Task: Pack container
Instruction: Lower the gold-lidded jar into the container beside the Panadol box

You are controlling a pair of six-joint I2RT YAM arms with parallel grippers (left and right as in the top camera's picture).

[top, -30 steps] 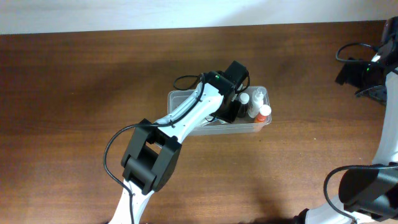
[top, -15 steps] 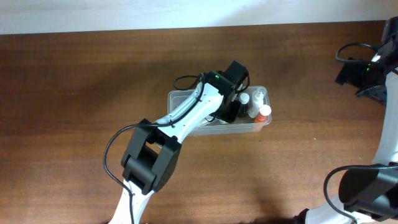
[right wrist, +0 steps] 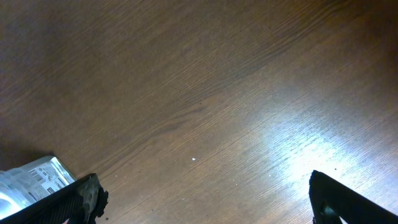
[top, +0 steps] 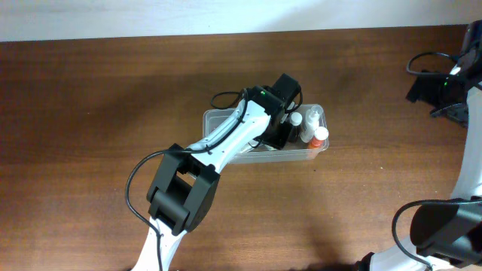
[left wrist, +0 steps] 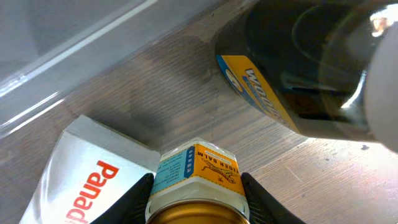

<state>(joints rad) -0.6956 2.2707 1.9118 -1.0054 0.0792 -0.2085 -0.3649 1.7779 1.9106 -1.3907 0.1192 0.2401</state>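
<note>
Wooden worktop (top: 90,113) is seen, with the container (top: 297,155) set near its middle. Inside it, a small jar (left wrist: 196,168) is clamped by the left gripper (left wrist: 196,196), beside a box (left wrist: 81,180) and a dark bottle (left wrist: 298,68). The right gripper (right wrist: 205,205) is spread wide open over the worktop, well apart.

Brown wooden table (top: 90,113), pale strip (top: 151,15) behind

Dark brown wood-grain table (top: 90,113), glare patch on it. Pale wall strip (top: 151,15) along the far edge. Silvery printed packet (right wrist: 31,177) lies flat on the wood.
</note>
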